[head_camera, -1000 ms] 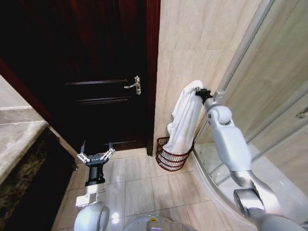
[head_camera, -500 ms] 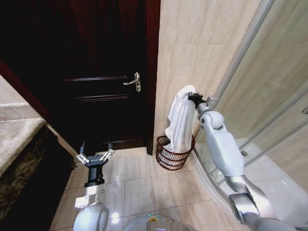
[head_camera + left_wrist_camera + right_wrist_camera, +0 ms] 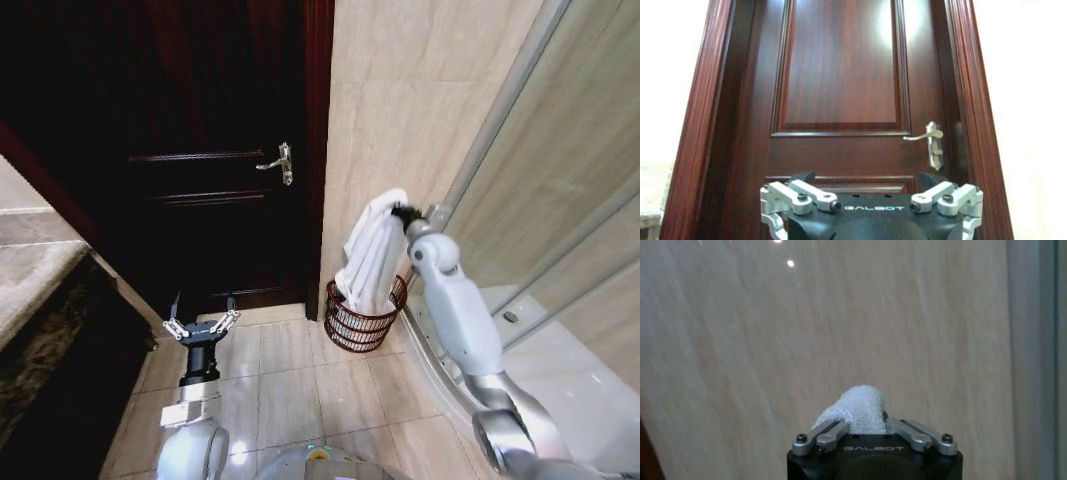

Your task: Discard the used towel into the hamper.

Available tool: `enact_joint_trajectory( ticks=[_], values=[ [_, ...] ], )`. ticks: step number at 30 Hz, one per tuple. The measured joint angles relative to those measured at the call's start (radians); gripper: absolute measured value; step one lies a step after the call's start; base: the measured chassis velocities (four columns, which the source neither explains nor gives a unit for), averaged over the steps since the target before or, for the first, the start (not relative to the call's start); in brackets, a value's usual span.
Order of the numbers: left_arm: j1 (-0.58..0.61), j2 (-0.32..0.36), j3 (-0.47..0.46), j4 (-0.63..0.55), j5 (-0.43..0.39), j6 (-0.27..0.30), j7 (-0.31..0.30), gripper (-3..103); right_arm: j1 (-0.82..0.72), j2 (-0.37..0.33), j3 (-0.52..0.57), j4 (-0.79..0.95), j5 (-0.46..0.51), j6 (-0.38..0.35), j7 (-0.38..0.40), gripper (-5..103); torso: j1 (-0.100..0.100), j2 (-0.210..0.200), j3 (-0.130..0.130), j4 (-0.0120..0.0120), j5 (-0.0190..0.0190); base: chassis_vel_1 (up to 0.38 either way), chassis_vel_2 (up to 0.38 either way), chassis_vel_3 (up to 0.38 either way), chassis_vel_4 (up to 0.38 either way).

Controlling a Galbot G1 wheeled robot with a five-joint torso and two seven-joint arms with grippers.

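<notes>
light: bright on tile, dim at door [image 3: 200,150] | glare: ceiling-light spots on wall | blur: slight

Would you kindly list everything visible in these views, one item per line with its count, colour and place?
towel: one, white, hanging from the right gripper with its lower end inside the hamper
hamper: one, reddish-brown openwork, on the floor at the foot of the beige wall, right of the door
door: one, dark red-brown wood, shut, left of the wall
door handle: one, silver, at the door's right edge
shower screen: one, glass, on the right
floor tiles: beige, glossy
left gripper: one, black and silver, open, low before the door
right gripper: one, shut on the towel, above the hamper
</notes>
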Motion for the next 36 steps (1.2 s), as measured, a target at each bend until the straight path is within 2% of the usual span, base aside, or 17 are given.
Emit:
enact_joint_trajectory(
  ticks=[10,20,28,33,35,36],
  values=[
    [-0.001,0.000,-0.008,0.006,-0.014,0.001,0.003,100,-0.030,0.021,0.008,-0.037,0.004,0.000,-0.008,8,-0.018,-0.042,-0.024,0.0003,0.0000,0.000,0.000,0.000,0.000],
    [-0.001,0.000,-0.007,0.017,-0.016,-0.005,0.005,100,-0.059,0.027,0.020,-0.031,0.016,-0.011,-0.066,8,-0.039,-0.091,-0.052,0.0003,0.0000,0.000,0.000,0.000,0.000],
    [-0.001,0.000,-0.011,0.023,-0.025,-0.018,0.006,100,-0.070,0.026,0.039,-0.059,0.004,-0.013,-0.056,8,-0.053,-0.121,-0.069,0.0003,0.0001,0.000,0.000,0.000,0.000],
    [-0.002,0.000,-0.013,0.025,-0.036,-0.018,0.006,100,-0.064,0.026,0.051,-0.095,-0.017,-0.015,-0.014,8,-0.062,-0.144,-0.082,0.0002,0.0001,0.000,0.000,0.000,0.000],
    [-0.003,0.000,-0.013,0.027,-0.038,-0.019,0.006,100,-0.053,0.027,0.052,-0.131,-0.073,0.000,0.001,8,-0.067,-0.157,-0.090,0.0003,-0.0001,0.000,0.000,0.000,0.000],
    [-0.004,0.000,-0.013,0.028,-0.038,-0.022,0.006,100,-0.047,0.029,0.048,-0.157,-0.125,0.036,0.000,8,-0.069,-0.162,-0.093,0.0002,0.0001,0.000,0.000,0.000,0.000]
  ],
)
